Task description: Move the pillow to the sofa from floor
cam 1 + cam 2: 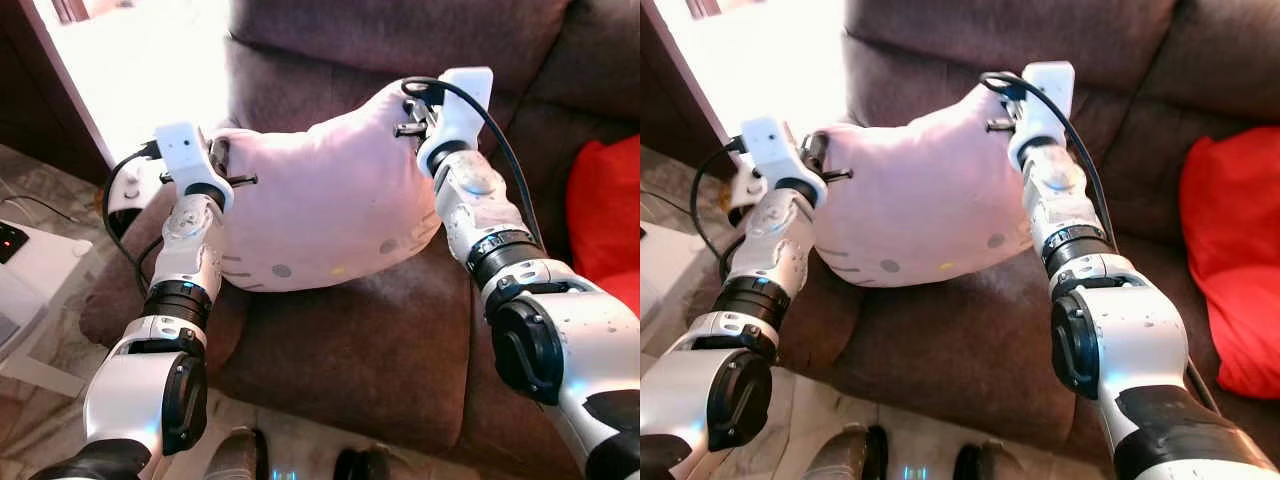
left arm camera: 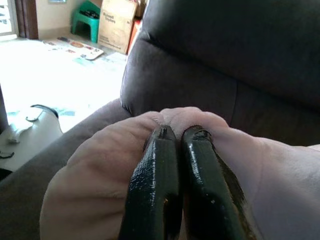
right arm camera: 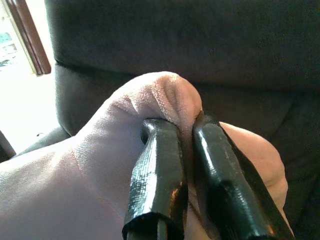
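Brown sofa [image 1: 380, 350]: one pink pillow [image 1: 320, 205], two clamped claws.

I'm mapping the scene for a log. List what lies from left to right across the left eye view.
White side table → left gripper pinching one end → pale pink plush pillow over the brown fabric sofa seat → right gripper pinching the other end → red cushion.
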Available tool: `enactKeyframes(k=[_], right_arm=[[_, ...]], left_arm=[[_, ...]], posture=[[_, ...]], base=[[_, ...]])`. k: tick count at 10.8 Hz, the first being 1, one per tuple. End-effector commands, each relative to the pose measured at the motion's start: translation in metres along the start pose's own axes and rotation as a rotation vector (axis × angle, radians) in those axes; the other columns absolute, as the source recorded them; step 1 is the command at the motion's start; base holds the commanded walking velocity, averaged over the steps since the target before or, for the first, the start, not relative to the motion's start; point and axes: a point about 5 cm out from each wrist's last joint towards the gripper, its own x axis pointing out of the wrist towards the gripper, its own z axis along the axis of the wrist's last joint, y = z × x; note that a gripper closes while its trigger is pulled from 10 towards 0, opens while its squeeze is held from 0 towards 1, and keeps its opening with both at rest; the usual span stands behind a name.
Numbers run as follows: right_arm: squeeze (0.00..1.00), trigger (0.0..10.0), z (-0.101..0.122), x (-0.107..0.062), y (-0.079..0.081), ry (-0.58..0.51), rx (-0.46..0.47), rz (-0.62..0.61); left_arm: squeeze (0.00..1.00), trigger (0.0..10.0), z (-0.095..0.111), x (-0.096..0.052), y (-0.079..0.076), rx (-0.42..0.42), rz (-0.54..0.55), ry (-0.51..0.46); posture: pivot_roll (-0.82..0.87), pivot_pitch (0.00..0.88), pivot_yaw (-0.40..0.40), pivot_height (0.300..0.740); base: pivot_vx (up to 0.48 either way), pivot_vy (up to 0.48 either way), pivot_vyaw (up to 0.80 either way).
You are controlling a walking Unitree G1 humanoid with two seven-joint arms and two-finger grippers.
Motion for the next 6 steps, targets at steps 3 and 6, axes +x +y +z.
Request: enactKeyframes(k=[3, 6], right_arm=[[0.0, 10.0, -0.019, -0.003, 0.017, 0.051, 0.008, 0.078], [0.0, 10.0, -0.007, 0.001, 0.03, 0.021, -0.011, 0.128]], left_arm=[[0.0, 10.0, 0.0, -0.004, 0.009, 0.029, 0.049, -0.026], [0.0, 10.0, 0.001, 0.0, 0.016, 0.036, 0.11, -0.013]], posture=[[0.21, 0.346, -0.099, 0.704], [0.2, 0.37, -0.104, 0.704]], base=[[0.0, 0.0, 0.0], [0.0, 0.0, 0.0]])
